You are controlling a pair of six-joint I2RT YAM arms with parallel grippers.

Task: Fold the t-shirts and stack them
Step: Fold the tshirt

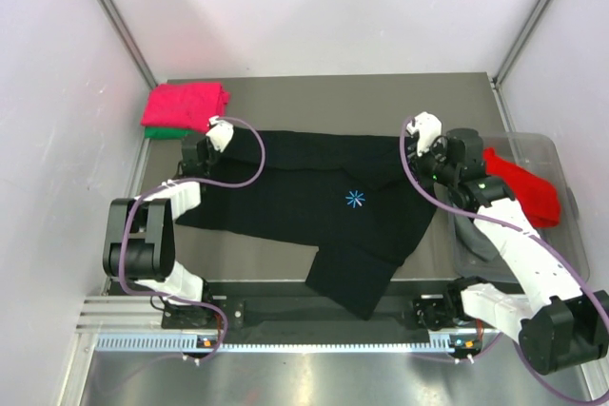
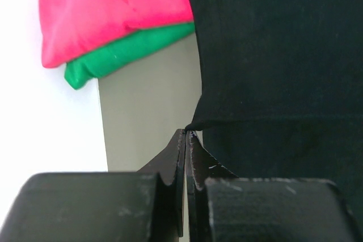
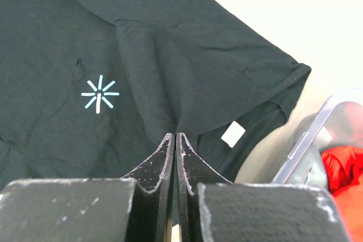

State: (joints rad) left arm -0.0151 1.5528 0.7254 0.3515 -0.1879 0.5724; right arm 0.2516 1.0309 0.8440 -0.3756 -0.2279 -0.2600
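Note:
A black t-shirt (image 1: 314, 202) with a small light-blue star print (image 1: 355, 199) lies spread on the table. My left gripper (image 1: 203, 152) is shut and pinches the shirt's far left edge; in the left wrist view the cloth (image 2: 272, 55) meets the fingertips of the gripper (image 2: 189, 133). My right gripper (image 1: 420, 152) is shut on the shirt's far right part; in the right wrist view a fold of the shirt (image 3: 170, 43) runs into the shut gripper (image 3: 175, 135), with the white tag (image 3: 233, 134) just to its right. A folded pink-red tee (image 1: 186, 102) lies on a green tee (image 1: 164, 132) at the back left.
A clear plastic bin (image 1: 557, 154) stands at the table's right edge, holding a red tee (image 1: 523, 187) and grey cloth (image 1: 473, 235). White walls close in the left, back and right sides. The pink-red (image 2: 108, 9) and green (image 2: 125, 55) stack lies just beyond my left gripper.

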